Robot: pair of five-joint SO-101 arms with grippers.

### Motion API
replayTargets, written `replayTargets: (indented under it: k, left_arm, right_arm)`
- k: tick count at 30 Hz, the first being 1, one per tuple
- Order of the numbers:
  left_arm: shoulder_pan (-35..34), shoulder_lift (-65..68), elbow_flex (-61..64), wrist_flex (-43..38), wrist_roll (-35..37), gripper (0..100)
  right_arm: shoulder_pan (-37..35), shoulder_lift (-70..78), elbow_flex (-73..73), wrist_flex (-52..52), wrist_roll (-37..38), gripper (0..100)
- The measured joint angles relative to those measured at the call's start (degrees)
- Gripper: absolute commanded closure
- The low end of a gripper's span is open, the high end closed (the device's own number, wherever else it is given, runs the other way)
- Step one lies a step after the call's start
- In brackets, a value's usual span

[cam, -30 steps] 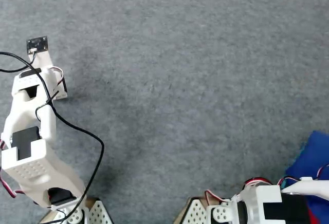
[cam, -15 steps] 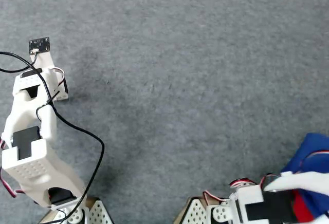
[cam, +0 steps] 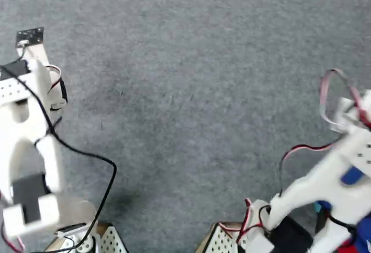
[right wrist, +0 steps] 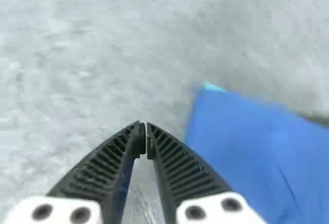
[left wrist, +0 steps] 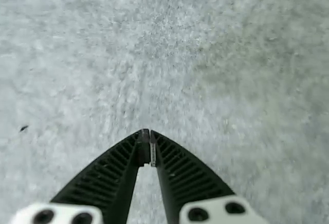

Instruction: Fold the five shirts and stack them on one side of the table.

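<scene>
L arm (cam: pixel 29 131) stands along the 9 o'clock edge of the grey surface (cam: pixel 191 90) in the high view, w/ a black cable (cam: pixel 87 148) looping off it toward 7 o'clock. L wrist view: L pincer (left wrist: pixel 145 147) is closed, black ribbed fingers (left wrist: pixel 113 175) meeting tip to tip w/ nothing between them, over bare grey surface (left wrist: pixel 216 54). R arm (cam: pixel 336 172) rises from its base at approx 5 o'clock and leans out toward 3 o'clock, blurred, w/ a loop of red-and-white wires (cam: pixel 327 90) near its upper end. R wrist view: R pincer (right wrist: pixel 143 139) is likewise closed on nothing, tips pressed together over the surface (right wrist: pixel 77 54). Blue shirt (right wrist: pixel 247 147) lies flat on the surface just beside those tips. Its edge runs close along one finger (right wrist: pixel 175 167); can't tell if they touch. A small cyan bit (right wrist: pixel 211 86) shows at the shirt's far corner. In the high view the blue shirt (cam: pixel 365 230) sits in the 5 o'clock corner, mostly behind the R arm. The two arms are well apart, w/ the wide middle of the surface between them.
</scene>
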Motion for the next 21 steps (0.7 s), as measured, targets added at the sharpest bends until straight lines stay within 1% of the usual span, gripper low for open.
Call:
replayTargets:
  k: [3, 9, 17, 21]
  left_arm:
    - [0.0, -9.3, 6.8, 0.1, 0.0, 98]
    - [0.0, -27.3, 22.2, -0.7, 0.0, 98]
    - [0.0, -44.9, 44.1, -10.5, 0.0, 98]
    - [0.0, -52.9, 52.2, -13.0, 0.0, 98]
  right_arm:
    - [-5.4, -1.2, 1.7, -0.6, 0.0, 99.4]
    - [-10.2, -5.0, 13.7, -10.9, 0.0, 99.4]
    - [-15.3, -17.1, 40.3, -26.9, -0.1, 99.4]
    - [-17.9, -24.4, 55.6, -35.8, -0.1, 99.3]
